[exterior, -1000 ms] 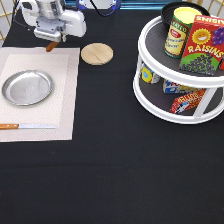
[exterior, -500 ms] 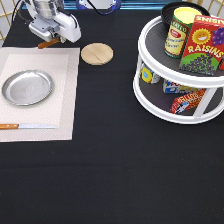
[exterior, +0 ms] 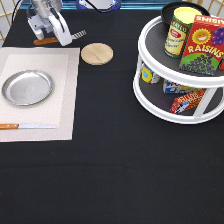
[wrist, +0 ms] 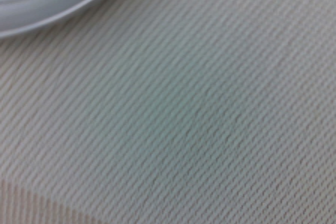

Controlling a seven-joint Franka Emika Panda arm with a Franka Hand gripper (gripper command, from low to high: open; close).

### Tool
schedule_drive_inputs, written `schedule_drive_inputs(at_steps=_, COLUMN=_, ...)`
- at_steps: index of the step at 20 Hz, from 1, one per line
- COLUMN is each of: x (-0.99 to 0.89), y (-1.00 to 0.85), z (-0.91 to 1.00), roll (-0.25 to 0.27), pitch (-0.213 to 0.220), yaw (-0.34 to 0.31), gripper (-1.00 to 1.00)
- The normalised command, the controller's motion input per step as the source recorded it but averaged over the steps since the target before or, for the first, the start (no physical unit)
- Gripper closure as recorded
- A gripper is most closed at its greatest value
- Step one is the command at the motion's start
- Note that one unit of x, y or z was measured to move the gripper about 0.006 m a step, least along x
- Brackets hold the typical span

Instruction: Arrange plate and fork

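Note:
The silver plate (exterior: 27, 87) lies on a beige placemat (exterior: 60, 100) at the exterior view's left. Its rim also shows in a corner of the wrist view (wrist: 30, 15), with the rest of that view filled by placemat weave. My gripper (exterior: 52, 38) is at the exterior view's top left, just beyond the placemat's far edge. It is shut on the fork (exterior: 76, 35). The fork's brown handle sticks out to the left and its silver tines to the right, low over the black table.
A wooden-handled knife (exterior: 25, 126) lies along the placemat's near edge. A round wooden disc (exterior: 97, 53) sits right of the gripper. A white two-tier turntable (exterior: 150, 90) with cans and a raisin box stands at the right.
The gripper has turned in place near the placemat's far edge, and the fork moved with it. The fork's tines now show to the right of the hand. Plate and knife have not moved.

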Motion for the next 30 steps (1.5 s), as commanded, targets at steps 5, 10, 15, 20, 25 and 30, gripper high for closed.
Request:
schedule_drive_inputs(at_steps=5, x=0.06, y=-0.73, z=0.00, roll=0.015, pitch=0.000, yaw=-0.109, gripper=1.00)
schedule_drive_inputs(at_steps=10, x=0.13, y=-0.98, z=-0.01, roll=0.031, pitch=0.000, yaw=-0.011, gripper=1.00)
schedule_drive_inputs(at_steps=15, x=0.35, y=-0.96, z=-0.02, roll=0.053, pitch=0.002, yaw=-0.002, gripper=1.00)
schedule_drive_inputs(at_steps=20, x=0.63, y=-0.40, z=-0.18, roll=0.000, pitch=0.071, yaw=-0.158, gripper=1.00)
schedule_drive_inputs(at_steps=25, x=0.26, y=0.01, z=-0.25, roll=-0.063, pitch=0.121, yaw=-0.199, gripper=1.00)
schedule_drive_inputs(at_steps=30, x=-0.16, y=0.34, z=-0.11, roll=-0.090, pitch=0.099, yaw=-0.048, gripper=1.00)
